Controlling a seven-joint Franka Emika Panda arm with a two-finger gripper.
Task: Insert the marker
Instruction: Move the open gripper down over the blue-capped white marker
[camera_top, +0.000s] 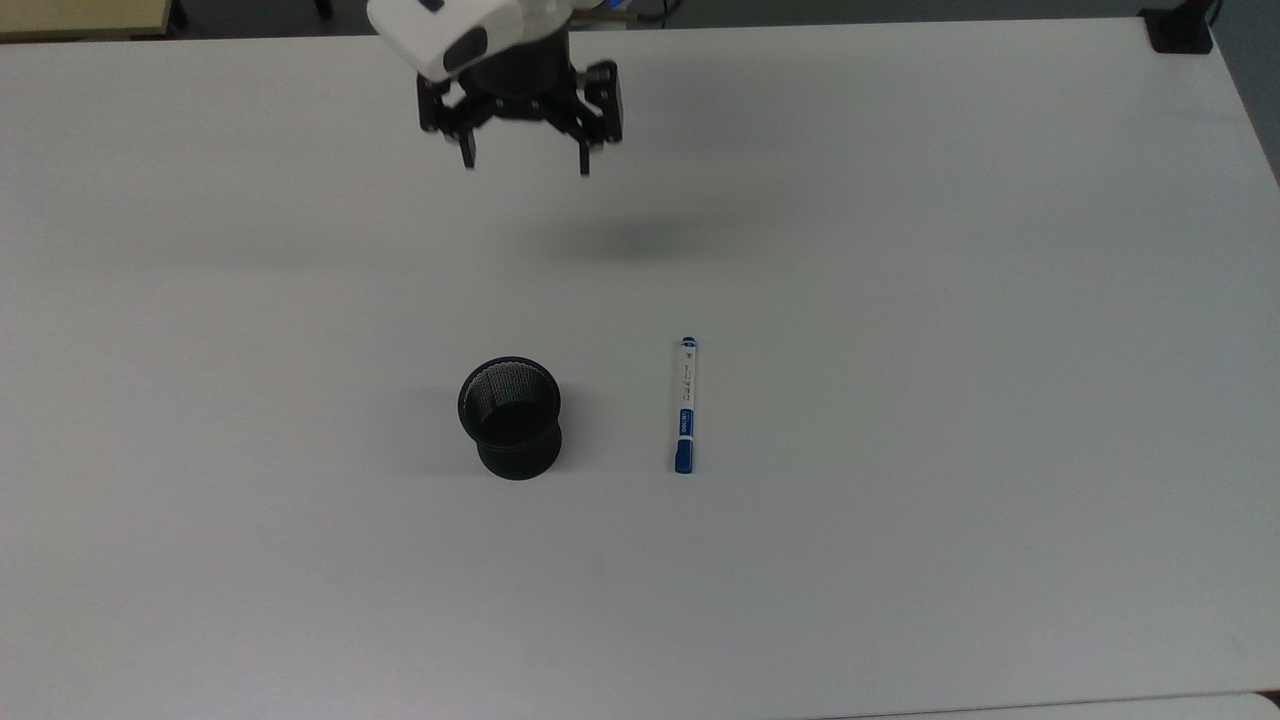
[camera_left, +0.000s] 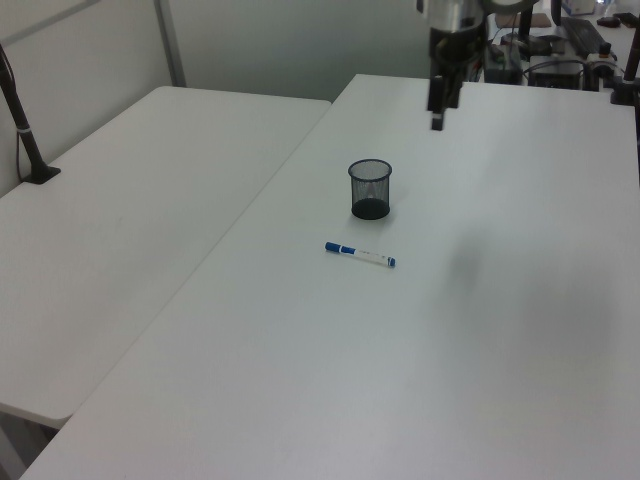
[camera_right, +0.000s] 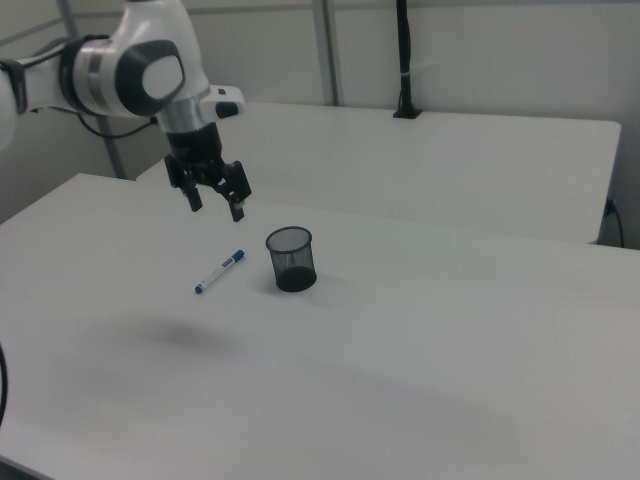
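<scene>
The marker (camera_top: 685, 405) is a slim white pen with a blue cap, lying flat on the white table (camera_top: 900, 250), also seen in the left view (camera_left: 360, 255) and the right view (camera_right: 220, 271). A black mesh cup (camera_top: 510, 417) stands upright beside it, to the top view's left (camera_left: 370, 189) (camera_right: 291, 259). My gripper (camera_top: 526, 163) hangs open and empty well above the table, far from both, near the top view's upper edge (camera_left: 437, 119) (camera_right: 215, 207).
A second white table (camera_left: 130, 200) adjoins the work table on the left view's left. A black post base (camera_top: 1180, 30) sits at the top view's upper right corner. Another black pole (camera_right: 403, 60) rises from the far table in the right view.
</scene>
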